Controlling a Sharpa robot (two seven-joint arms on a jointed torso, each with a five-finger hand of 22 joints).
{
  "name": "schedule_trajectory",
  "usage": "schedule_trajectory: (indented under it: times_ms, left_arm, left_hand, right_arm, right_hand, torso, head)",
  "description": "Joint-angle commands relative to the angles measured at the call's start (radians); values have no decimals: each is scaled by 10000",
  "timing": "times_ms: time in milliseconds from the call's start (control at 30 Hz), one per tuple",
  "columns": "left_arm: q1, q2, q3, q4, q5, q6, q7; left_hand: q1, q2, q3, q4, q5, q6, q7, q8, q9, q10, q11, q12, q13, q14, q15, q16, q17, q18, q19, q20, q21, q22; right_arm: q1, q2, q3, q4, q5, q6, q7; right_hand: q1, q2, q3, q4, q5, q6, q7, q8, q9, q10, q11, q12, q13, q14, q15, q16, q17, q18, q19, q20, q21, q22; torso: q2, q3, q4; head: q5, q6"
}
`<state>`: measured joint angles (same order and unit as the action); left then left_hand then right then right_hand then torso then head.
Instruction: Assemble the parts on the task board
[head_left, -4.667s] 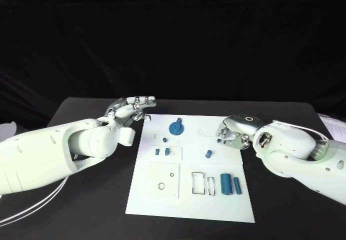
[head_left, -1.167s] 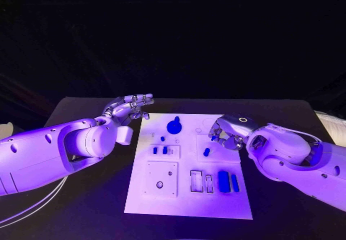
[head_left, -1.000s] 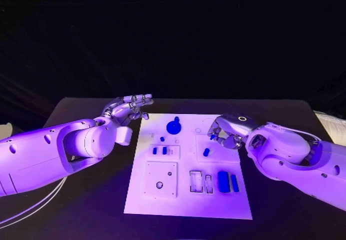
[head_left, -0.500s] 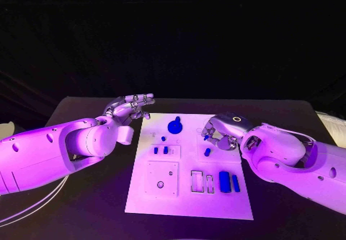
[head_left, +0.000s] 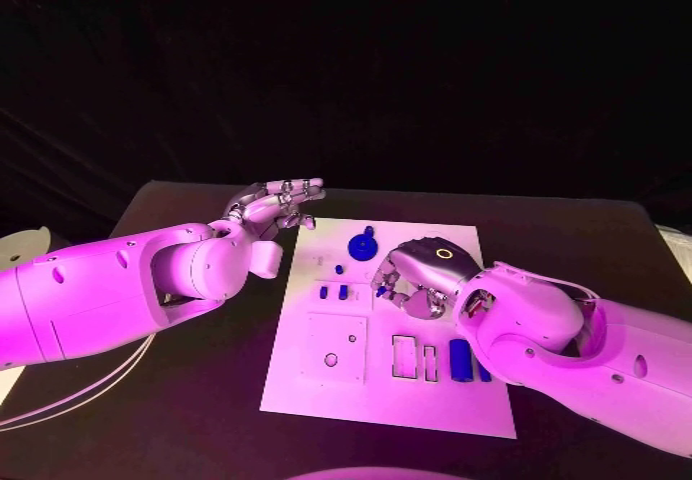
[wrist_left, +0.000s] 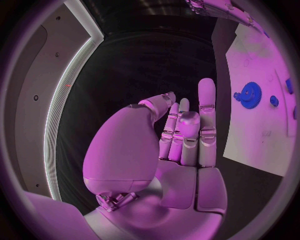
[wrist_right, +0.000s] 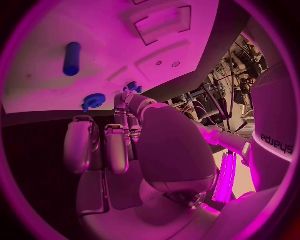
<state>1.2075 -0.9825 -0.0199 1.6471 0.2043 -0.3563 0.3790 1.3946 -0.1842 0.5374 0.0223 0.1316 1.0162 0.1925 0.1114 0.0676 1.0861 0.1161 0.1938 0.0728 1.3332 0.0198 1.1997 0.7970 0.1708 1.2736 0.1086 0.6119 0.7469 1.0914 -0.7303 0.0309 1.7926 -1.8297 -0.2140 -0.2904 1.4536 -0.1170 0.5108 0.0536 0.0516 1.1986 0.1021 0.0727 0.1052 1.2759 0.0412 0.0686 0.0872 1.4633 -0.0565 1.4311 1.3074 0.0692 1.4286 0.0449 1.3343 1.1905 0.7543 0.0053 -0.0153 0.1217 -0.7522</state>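
while right hand (head_left: 418, 283) was held low over middle of task board (head_left: 325, 385), small blue peg (head_left: 381, 292) was seen at its fingers (wrist_right: 122, 107), seemingly pinched between fingertips. left hand (head_left: 274, 206) was raised beside board's far left corner, over table (head_left: 188, 400), fingers (wrist_left: 206, 107) straight and close together, nothing gripped. blue gear (head_left: 362, 244) was seen lying flat near board's far edge. two short blue pegs (head_left: 333, 293) stood left of right hand. blue cylinder (head_left: 459, 358) lay near board's right edge, beside rectangular slots (head_left: 414, 357).
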Motion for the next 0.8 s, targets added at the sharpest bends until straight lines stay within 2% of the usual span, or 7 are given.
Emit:
schedule_trajectory:
  times_ms: [33, 200, 267, 533, 800]
  left_arm:
    - [7, 41, 6, 14, -3, 163, 77]
    - [7, 78, 6, 10, -3, 169, 71]
    - [7, 85, 6, 9, -3, 167, 71]
    - [8, 92, 6, 0, -3, 172, 60]
    - [8, 100, 6, -9, -3, 195, 43]
  left_hand:
    - [-65, 58, 12, -58, 50, -83, 2, -54, -11, -54, 0, 56, -15, -97, 3, -6, -14, 96, -64, 28, -52, -16]
    - [-65, 58, 12, -58, 50, -83, 2, -54, -11, -54, 0, 56, -15, -97, 3, -6, -14, 96, -64, 28, -52, -16]
    - [-65, 58, 12, -58, 50, -83, 2, -54, -11, -54, 0, 56, -15, -97, 3, -6, -14, 96, -64, 28, -52, -16]
    - [-65, 58, 12, -58, 50, -83, 2, -54, -11, -54, 0, 56, -15, -97, 3, -6, -14, 96, -64, 28, -52, -16]
    - [-64, 53, 4, -72, 49, -98, 6, -52, -10, -73, 5, 68, -15, -107, 7, -8, -34, 96, -65, 32, -54, -16]
  right_arm:
    - [-126, 186, -22, -43, 48, 233, 279]
    - [-335, 495, -69, -190, 82, 304, 366]
    - [-405, 592, -83, -241, 88, 337, 394]
    - [-504, 732, -127, -349, 146, 565, 456]
    - [-560, 772, -158, -361, 206, 737, 510]
  right_hand:
    - [-122, 35, 29, -18, 4, 132, 46, 54, 21, 74, -6, -13, -7, 766, 83, 21, 1004, 76, 68, 34, 22, -1]
    - [-138, 39, 23, -29, 7, 132, 55, 50, 26, 78, 3, -17, -13, 765, 106, 18, 999, 77, 65, 51, 16, -10]
    - [-144, 39, 20, -32, 8, 132, 58, 49, 27, 77, 7, -20, -16, 764, 112, 17, 997, 76, 65, 57, 16, -11]
    - [-177, 43, 2, -41, 8, 137, 69, 47, 36, 80, 20, -25, -24, 765, 141, 21, 1000, 77, 63, 81, 11, -18]
    - [-209, 47, -20, -47, 9, 140, 76, 45, 44, 83, 30, -30, -33, 765, 163, 24, 1001, 76, 63, 101, 12, -16]
  torso:
    - [14, 5, 3]
    - [13, -9, 22]
    - [12, -7, 9]
    - [7, 4, -17]
    - [3, 11, -16]
  head:
    - [165, -95]
    - [253, -173]
    - [302, -208]
    - [392, -292]
    - [429, -352]
